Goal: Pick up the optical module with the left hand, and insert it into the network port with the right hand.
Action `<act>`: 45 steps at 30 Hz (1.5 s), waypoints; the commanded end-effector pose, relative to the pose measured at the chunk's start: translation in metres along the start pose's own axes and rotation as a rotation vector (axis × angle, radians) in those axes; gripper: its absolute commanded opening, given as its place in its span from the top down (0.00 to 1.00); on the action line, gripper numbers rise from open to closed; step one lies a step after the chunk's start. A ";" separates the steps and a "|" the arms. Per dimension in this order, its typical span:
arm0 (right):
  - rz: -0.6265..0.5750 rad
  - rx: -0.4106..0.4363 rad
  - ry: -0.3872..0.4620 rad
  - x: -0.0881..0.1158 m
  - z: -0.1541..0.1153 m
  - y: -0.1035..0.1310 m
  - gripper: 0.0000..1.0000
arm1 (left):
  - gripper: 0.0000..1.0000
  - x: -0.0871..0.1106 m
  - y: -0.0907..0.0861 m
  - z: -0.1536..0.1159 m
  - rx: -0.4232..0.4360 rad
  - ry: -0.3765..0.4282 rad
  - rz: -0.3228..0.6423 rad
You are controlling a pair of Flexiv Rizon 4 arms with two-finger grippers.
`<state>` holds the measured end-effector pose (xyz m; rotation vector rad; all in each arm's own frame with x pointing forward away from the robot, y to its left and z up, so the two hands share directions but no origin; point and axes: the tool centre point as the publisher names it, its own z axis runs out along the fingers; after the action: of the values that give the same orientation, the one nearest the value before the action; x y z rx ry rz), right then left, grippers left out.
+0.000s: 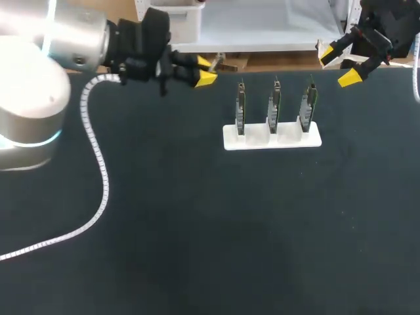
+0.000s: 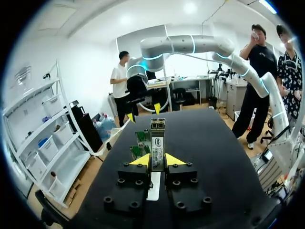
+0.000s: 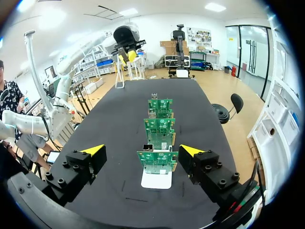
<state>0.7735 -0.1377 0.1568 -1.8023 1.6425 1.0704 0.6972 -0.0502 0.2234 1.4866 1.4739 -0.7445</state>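
From above, the left gripper (image 1: 205, 71) hangs over the far side of the dark bench (image 1: 197, 230), near its far edge, its yellow tips drawn close together and pointing toward the middle. The right gripper (image 1: 339, 64) sits at the far right corner, spread wide and holding nothing. Between them, a little nearer, a white stand (image 1: 272, 138) carries three green circuit boards (image 1: 274, 105) standing upright in a row. In the left wrist view, that gripper pinches the optical module (image 2: 157, 138) from both sides; the module stands up out of the tips, its labelled face toward the camera. The row of boards is beyond and below it, and the right gripper shows at the far end of the bench, well apart. In the right wrist view, the spread fingers frame the stand, seen end-on, with the three boards lined up one behind another ahead of the gripper. A small metal network port (image 3: 148, 147) sits at the upper corner of the nearest board. The left gripper shows far off beyond the row.
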 end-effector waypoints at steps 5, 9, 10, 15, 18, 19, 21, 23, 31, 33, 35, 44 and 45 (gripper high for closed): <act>-0.001 0.005 0.000 0.000 0.001 0.002 0.00 | 1.00 -0.012 0.018 0.045 0.005 -0.173 -0.014; -0.001 0.005 0.000 0.000 0.001 0.002 0.00 | 1.00 -0.012 0.018 0.045 0.005 -0.173 -0.014; -0.001 0.005 0.000 0.000 0.001 0.002 0.00 | 1.00 -0.012 0.018 0.045 0.005 -0.173 -0.014; -0.001 0.005 0.000 0.000 0.001 0.002 0.00 | 1.00 -0.012 0.018 0.045 0.005 -0.173 -0.014; -0.001 0.005 0.000 0.000 0.001 0.002 0.00 | 1.00 -0.012 0.018 0.045 0.005 -0.173 -0.014; -0.001 0.005 0.000 0.000 0.001 0.002 0.00 | 1.00 -0.012 0.018 0.045 0.005 -0.173 -0.014; -0.001 0.005 0.000 0.000 0.001 0.002 0.00 | 1.00 -0.017 0.018 0.054 -0.005 -0.201 -0.006; -0.001 0.005 0.000 0.000 0.001 0.002 0.00 | 1.00 -0.030 0.028 0.076 -0.007 -0.263 0.021; -0.001 0.005 0.000 0.000 0.001 0.002 0.00 | 1.00 -0.060 0.053 0.125 0.069 -0.354 0.096; -0.001 0.005 0.000 0.000 0.001 0.002 0.00 | 1.00 -0.062 0.056 0.131 0.079 -0.356 0.092; -0.001 0.005 0.000 0.000 0.001 0.002 0.00 | 1.00 -0.062 0.058 0.136 0.086 -0.357 0.092; -0.001 0.005 0.000 0.000 0.001 0.002 0.00 | 1.00 -0.068 0.063 0.155 0.112 -0.377 0.077; -0.001 0.005 0.000 0.000 0.001 0.002 0.00 | 1.00 -0.070 0.063 0.158 0.117 -0.387 0.074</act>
<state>0.7735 -0.1377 0.1568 -1.8023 1.6425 1.0705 0.7647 -0.2010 0.2311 1.3615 1.1097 -0.9960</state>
